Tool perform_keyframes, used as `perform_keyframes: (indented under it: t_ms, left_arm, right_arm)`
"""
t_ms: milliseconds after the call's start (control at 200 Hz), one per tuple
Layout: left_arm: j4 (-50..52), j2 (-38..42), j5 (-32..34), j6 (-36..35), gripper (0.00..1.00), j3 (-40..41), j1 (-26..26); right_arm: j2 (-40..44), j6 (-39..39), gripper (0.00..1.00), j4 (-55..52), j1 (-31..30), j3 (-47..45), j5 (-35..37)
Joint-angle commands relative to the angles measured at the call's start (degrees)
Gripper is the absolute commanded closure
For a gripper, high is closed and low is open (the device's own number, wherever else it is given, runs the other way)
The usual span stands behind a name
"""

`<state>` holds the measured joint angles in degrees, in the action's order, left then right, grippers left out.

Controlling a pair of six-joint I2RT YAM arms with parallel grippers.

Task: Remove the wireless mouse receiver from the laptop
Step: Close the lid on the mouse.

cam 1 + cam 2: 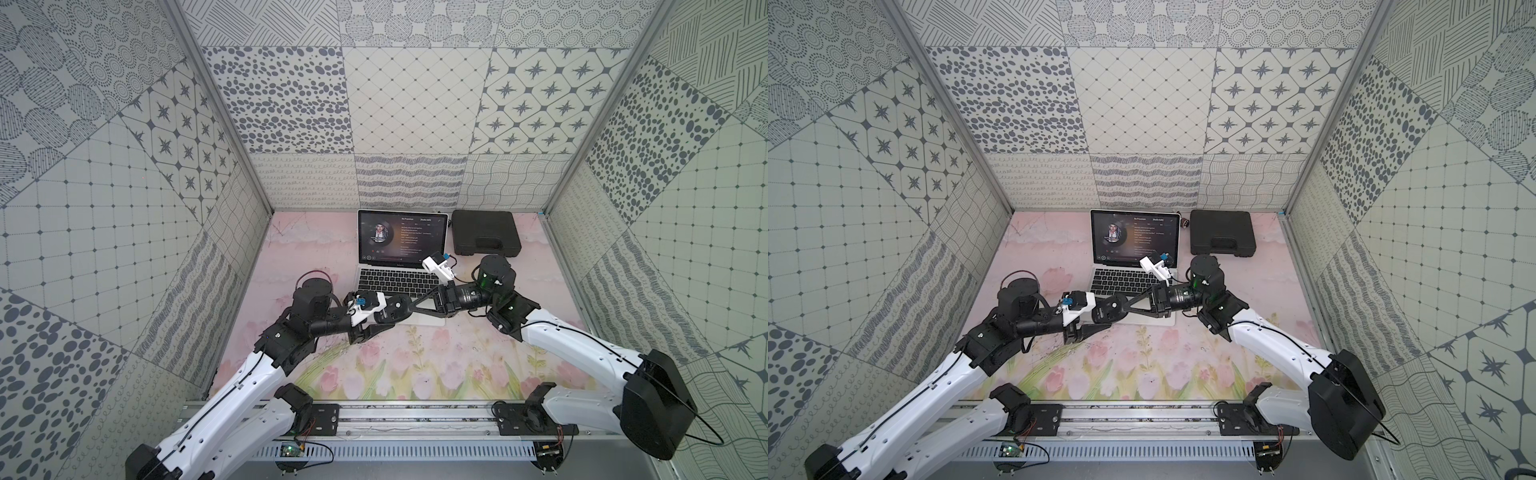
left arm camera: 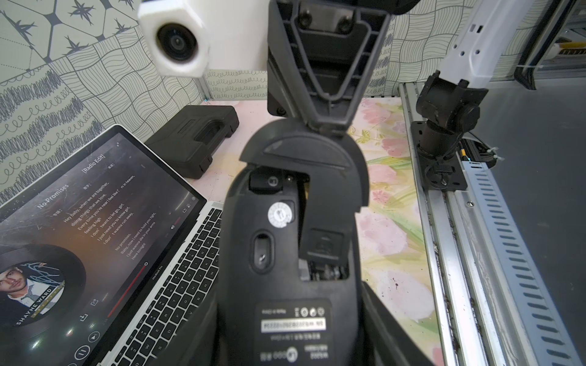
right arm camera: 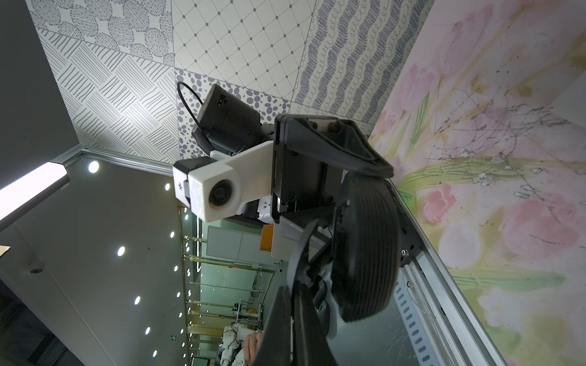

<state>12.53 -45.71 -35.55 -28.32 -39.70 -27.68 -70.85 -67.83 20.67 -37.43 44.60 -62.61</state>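
The silver laptop stands open at the back, its screen lit. My left gripper is shut on the black mouse, held above the laptop's front left corner with its underside showing. My right gripper is shut on the curved black cover piece, which lies askew over the mouse's open compartment. A tiny black stub, seemingly the receiver, sits in a slot there.
A flat black toolbox lies right of the laptop at the back wall. Patterned walls close in three sides. The metal rail with both arm bases runs along the front edge of the flowered mat.
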Motion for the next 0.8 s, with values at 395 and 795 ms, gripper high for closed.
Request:
perform_keyframes:
  t_ms: [395,795]
  left_arm:
    - [-4.09,0.43,-3.38,0.36,1.00,-0.55,0.00]
    - [-2.88,-0.04,-4.54,-0.07,1.00,-0.73,0.00]
  right_arm:
    - [0.36,7.19,0.78,-11.69,0.11,4.63,1.24]
    - [1.06,9.33,0.55,-16.94,0.50,7.71,1.53]
